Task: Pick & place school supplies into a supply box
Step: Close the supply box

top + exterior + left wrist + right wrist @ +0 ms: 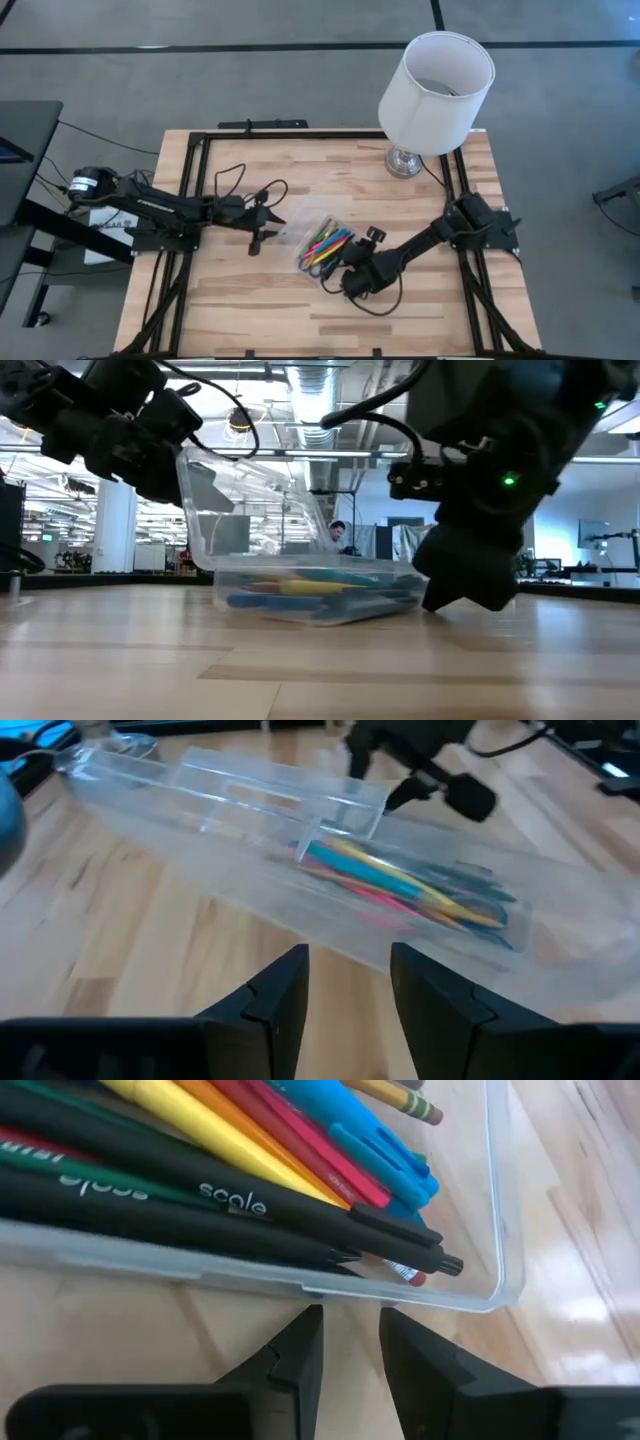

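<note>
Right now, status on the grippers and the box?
Left gripper open, empty, facing box. Right gripper open, empty, at box's wall. Pens inside, lid up. Lamp at far edge, not in the way.

The box is a small clear plastic one sitting near the middle of the table, turned diagonally, with its lid flipped up and standing open. Inside is a loose bundle of pens lying flat along its length: black ones (white lettering on the barrels), plus blue, yellow, orange, pink and green. A yellow pencil with a green band lies near one end wall. Everything sits below the rim, nothing poking out.
</note>
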Controlling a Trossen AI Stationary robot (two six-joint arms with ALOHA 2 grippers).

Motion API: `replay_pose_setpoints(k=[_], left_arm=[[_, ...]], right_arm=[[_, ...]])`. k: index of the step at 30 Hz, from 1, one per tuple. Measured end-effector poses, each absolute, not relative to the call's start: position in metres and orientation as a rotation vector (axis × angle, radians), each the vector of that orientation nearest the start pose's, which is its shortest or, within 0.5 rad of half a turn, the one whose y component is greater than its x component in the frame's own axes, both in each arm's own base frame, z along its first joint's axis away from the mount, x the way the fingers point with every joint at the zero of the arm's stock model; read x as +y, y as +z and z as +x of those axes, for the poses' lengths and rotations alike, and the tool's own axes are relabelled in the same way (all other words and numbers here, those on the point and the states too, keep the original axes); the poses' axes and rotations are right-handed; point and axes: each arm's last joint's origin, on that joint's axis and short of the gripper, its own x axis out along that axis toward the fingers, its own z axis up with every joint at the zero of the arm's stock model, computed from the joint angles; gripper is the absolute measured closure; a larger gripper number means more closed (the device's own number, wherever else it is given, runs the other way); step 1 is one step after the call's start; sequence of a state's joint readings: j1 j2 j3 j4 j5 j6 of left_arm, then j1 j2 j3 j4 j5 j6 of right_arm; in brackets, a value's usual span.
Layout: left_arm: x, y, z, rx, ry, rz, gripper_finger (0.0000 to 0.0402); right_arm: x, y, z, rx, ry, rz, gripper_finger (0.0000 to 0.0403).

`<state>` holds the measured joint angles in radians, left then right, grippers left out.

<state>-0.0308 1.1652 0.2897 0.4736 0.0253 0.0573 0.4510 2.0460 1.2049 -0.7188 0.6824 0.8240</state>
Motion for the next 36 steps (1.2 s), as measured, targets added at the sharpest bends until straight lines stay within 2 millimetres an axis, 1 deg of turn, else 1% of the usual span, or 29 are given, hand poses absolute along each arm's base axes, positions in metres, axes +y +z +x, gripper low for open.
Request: replay_pose_setpoints(k=[10,15,22,25,31,36], left_arm=[[-0.028,0.161,0.207,0.370,-0.163,0.077,0.0262],[-0.038,0.165,0.207,0.328,-0.208,0.091,0.0262],[-0.041,0.168,0.209,0.312,-0.212,0.093,0.0262],[-0.042,0.165,0.215,0.332,-0.195,0.094,0.0262],[-0.047,0.151,0.243,0.398,-0.196,0.110,0.0262],[-0.049,0.147,0.263,0.421,-0.197,0.124,0.0262]], right_arm=[[0.118,0.106,0.341,1.093,-0.583,-0.213,0.0305],[0.109,0.106,0.351,1.079,-0.532,-0.255,0.0305],[0.094,0.108,0.366,1.048,-0.473,-0.272,0.0305],[0.087,0.108,0.370,1.045,-0.459,-0.261,0.0305],[0.077,0.109,0.375,1.038,-0.439,-0.263,0.0305],[0.075,0.109,0.373,1.068,-0.423,-0.311,0.0305]])
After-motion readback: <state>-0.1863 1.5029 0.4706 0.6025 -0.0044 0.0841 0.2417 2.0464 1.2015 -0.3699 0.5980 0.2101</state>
